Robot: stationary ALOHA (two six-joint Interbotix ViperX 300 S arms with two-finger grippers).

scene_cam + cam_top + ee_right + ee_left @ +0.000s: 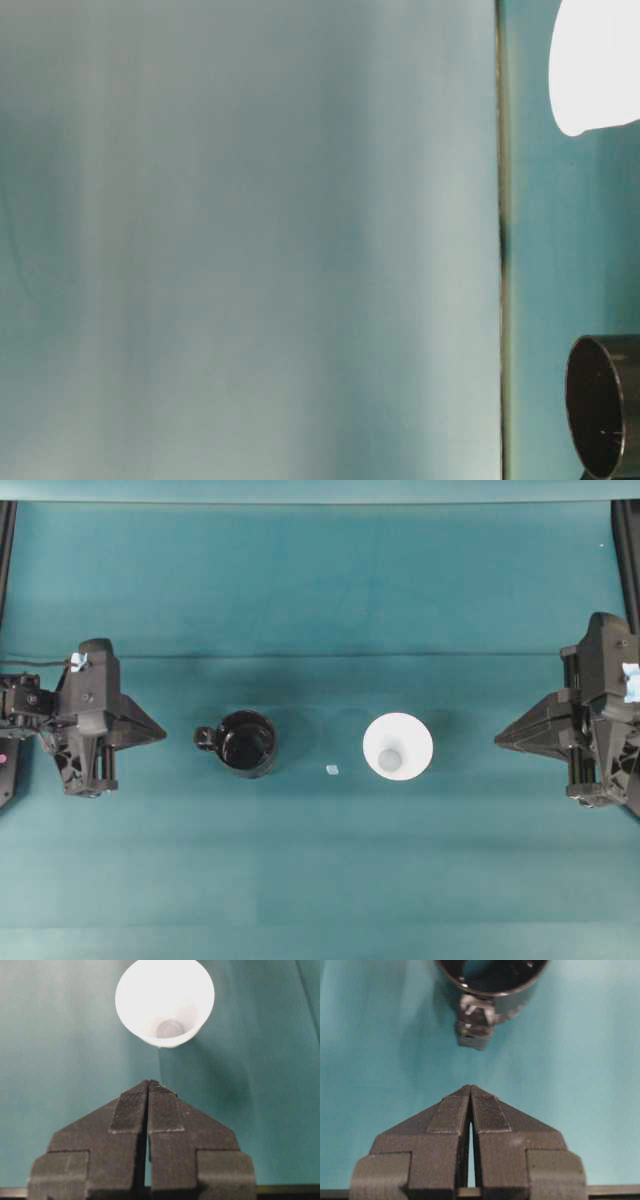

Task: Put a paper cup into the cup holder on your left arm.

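The white paper cup (398,746) stands upright on the teal table, right of centre; it also shows in the right wrist view (165,1001) and the table-level view (598,60). The black mug cup holder (246,743) stands left of centre, handle pointing left; it shows in the left wrist view (492,982) and the table-level view (604,405). My left gripper (162,733) (470,1088) is shut and empty, a short way left of the mug's handle. My right gripper (498,742) (149,1082) is shut and empty, right of the paper cup.
A tiny pale scrap (332,769) lies on the table between mug and cup. The teal cloth (320,880) covers the whole table. Black frame posts stand at the far corners.
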